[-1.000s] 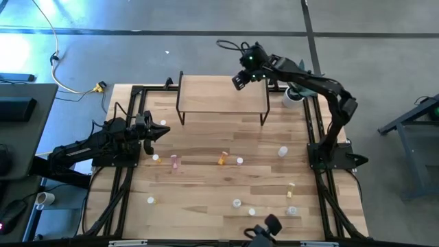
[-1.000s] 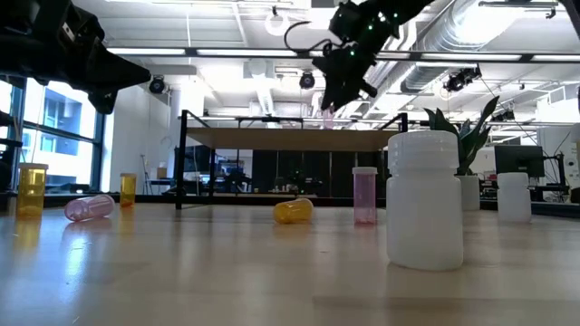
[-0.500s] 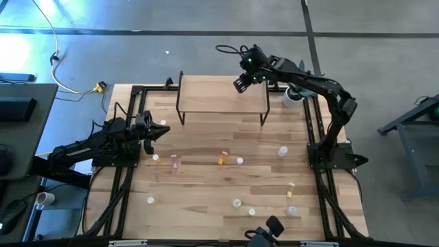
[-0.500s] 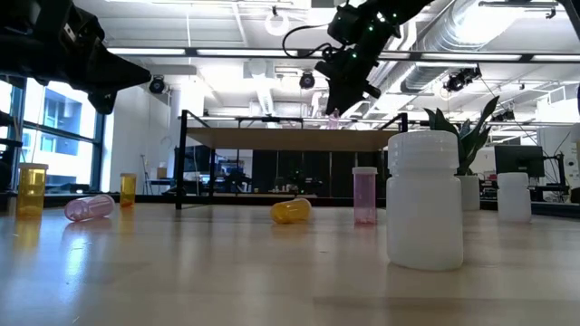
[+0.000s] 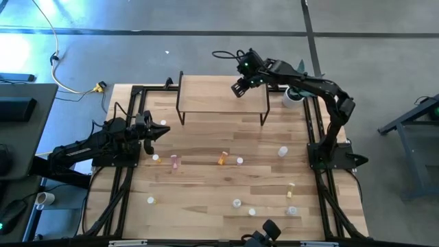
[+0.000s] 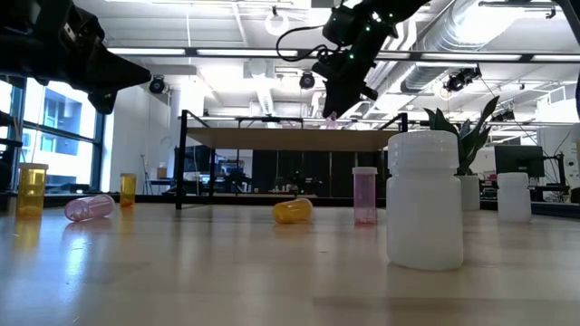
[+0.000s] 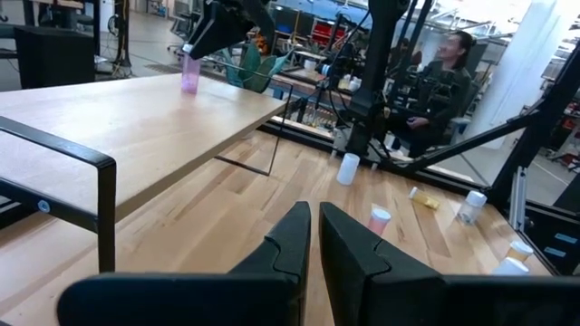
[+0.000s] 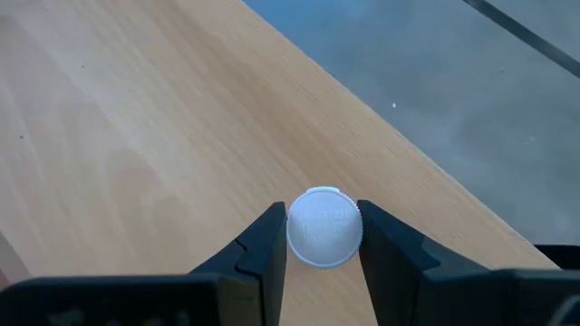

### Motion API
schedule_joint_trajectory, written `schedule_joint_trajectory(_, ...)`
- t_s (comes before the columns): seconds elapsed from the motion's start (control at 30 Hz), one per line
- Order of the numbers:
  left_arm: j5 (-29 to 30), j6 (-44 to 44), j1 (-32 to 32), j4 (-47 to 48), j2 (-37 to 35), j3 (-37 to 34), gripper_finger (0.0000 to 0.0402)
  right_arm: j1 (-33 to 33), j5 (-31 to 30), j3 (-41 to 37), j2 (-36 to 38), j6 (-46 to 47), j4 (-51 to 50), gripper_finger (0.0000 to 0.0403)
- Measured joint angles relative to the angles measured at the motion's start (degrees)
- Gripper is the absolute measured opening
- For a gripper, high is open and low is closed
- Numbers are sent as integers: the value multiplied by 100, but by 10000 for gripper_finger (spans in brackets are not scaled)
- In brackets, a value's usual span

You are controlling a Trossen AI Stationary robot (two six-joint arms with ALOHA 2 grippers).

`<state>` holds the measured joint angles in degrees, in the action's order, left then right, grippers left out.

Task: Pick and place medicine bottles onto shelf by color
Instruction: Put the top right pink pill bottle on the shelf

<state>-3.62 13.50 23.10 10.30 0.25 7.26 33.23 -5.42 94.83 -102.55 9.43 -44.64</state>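
The right claw grips a small pink cylindrical medicine bottle with a white cap, holding it upright over the far right part of the low light-wood shelf on black metal legs. The left claw, fingers pressed together, hovers over the wooden counter's left side, where other small bottles lie scattered.

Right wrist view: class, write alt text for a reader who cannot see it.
The right gripper is shut on a bottle's round white cap, seen from above. Beneath lies the light-wood shelf, its edge close by, with grey floor beyond.
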Motion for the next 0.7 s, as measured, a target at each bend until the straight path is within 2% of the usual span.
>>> schedule_joint_trajectory(0.33, 11, 88, -1, -8, 0, 1, 19, -29, -65, 2, -10, -4, 6, 106)
schedule_joint_trajectory(0.43, 184, 295, 0, -8, 0, -1, 19, -26, -63, 2, -10, 0, 4, 107)
schedule_joint_trajectory(0.7, 302, 391, -1, 12, 0, -1, 19, -26, -52, -18, -52, -78, 0, 149)
